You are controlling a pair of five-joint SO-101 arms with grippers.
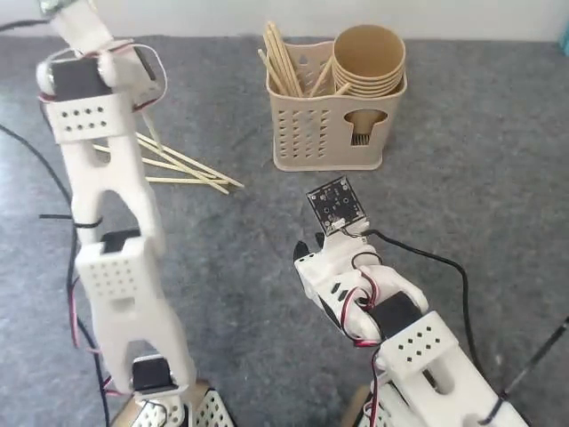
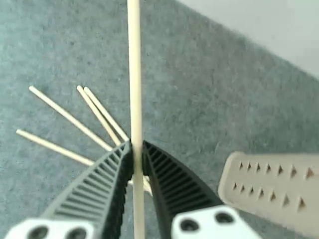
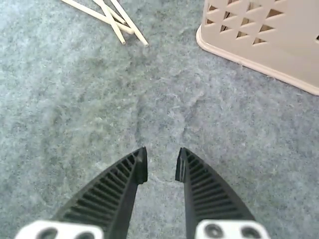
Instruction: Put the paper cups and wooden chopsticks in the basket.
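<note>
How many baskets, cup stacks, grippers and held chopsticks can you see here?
basket: 1
stack of paper cups: 1
held chopstick: 1
grippers: 2, the left gripper and the right gripper
Total: 5

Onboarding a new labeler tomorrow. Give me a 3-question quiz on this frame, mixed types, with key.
1. True or false: the left gripper is shut on a chopstick.
2. Where are the cups? A) stacked in the basket B) scattered loose C) stacked upside down outside it
3. Fill in: the right gripper is ___, with nothing between its fingers.
Key: 1 true; 2 A; 3 open.
</note>
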